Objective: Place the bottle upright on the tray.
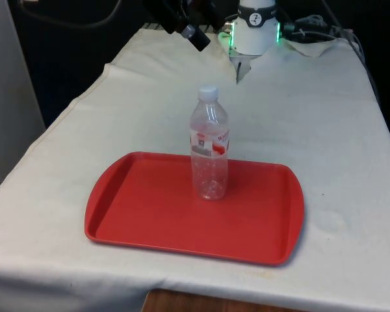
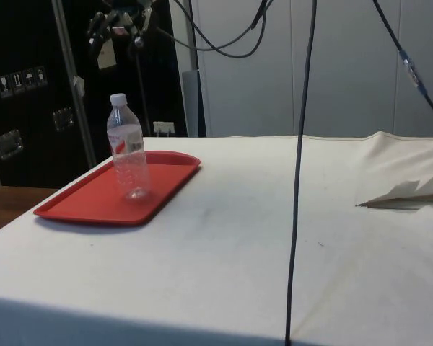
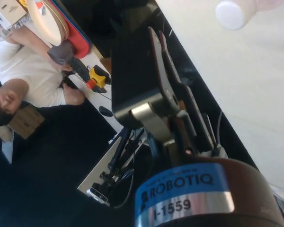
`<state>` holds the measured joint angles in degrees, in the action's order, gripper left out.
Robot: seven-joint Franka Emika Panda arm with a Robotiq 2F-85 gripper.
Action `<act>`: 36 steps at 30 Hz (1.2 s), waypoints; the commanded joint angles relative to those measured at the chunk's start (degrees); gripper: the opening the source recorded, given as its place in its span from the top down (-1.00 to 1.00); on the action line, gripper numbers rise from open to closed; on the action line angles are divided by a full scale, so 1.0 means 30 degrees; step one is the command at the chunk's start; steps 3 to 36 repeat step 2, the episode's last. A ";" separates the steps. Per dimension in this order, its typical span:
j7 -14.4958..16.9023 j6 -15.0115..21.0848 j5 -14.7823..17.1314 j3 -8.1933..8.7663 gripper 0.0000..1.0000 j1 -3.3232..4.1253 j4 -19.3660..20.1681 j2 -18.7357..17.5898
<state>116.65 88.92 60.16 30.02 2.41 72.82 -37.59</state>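
- The bottle [image 1: 209, 151], clear plastic with a white cap and a red label, is seen standing upright on the red tray [image 1: 130, 214], near the tray's middle and towards its far edge in the front view.
- The tray is laid flat on the white cloth [image 1: 325, 130] of the table.
- The gripper [image 2: 119, 25] is seen high above the bottle in the side view, well apart from it; nothing is held.
- Whether the fingers are spread or closed cannot be told from these pictures.
- A person in a white top [image 3: 23, 71] is caught beyond the table in the wrist view.
- The placing step is judged done: the bottle is set upright and let go.
- Only a clear retreat of the arm is judged to be called for next, with the bottle left undisturbed.
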 commanded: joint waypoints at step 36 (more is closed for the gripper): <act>-0.0057 -0.0019 -0.0095 0.0038 -1.00 0.0019 -0.0019 0.0019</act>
